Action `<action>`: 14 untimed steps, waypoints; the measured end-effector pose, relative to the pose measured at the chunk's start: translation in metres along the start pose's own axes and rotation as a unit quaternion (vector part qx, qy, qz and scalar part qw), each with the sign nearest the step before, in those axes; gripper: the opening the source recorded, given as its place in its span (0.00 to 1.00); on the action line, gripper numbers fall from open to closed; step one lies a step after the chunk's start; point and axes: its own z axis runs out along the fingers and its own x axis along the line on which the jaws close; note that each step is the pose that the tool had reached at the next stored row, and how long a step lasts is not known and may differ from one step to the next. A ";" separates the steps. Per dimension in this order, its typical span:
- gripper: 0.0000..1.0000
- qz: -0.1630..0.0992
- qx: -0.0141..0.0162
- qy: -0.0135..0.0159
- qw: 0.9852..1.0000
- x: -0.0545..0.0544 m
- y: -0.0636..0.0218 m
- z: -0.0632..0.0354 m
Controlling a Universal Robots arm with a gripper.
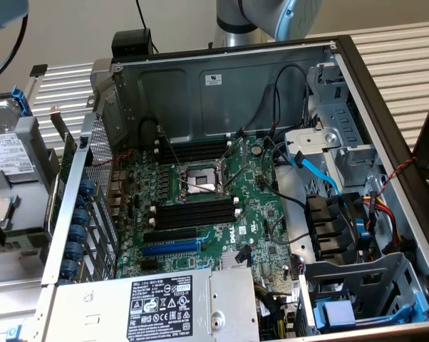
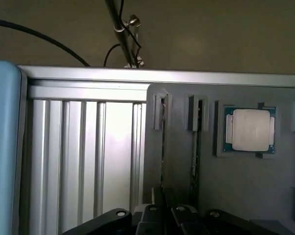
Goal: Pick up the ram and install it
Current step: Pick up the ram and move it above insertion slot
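**Thin stick, tight holder: a crooked pull could jam it**

The end effector (image 2: pixel 164 211) has its fingers drawn together right at the near end of the ram (image 2: pixel 162 147). The ram stands on edge in a slot of the grey holder (image 2: pixel 245 191) on the ribbed counter (image 2: pixel 88 161). I cannot tell whether the fingers actually pinch the board's edge.

A pull that is not straight would likely bind the ram in its slot, and a grip on so thin an edge may slip. A second stick (image 2: pixel 196 156) stands just beside it, close enough for a finger to catch. Beyond them lies one processor chip (image 2: pixel 249 129) in its own recess. That makes two sticks and one chip.

In the exterior view, the open computer case (image 1: pixel 200 85) shows two banks of black memory slots (image 1: pixel 197 214), one on either side of the single socket (image 1: pixel 200 178). There is also one blue slot (image 1: pixel 170 247). A blue cable (image 1: pixel 316 171) lies beside the board and could snag a careless approach.
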 end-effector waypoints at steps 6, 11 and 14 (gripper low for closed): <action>0.13 0.000 0.000 0.000 1.000 0.000 0.0003 -0.0179; 0.13 0.000 0.000 0.000 1.000 0.000 0.0004 -0.0305; 0.13 0.000 0.000 0.000 1.000 0.000 0.0005 -0.0383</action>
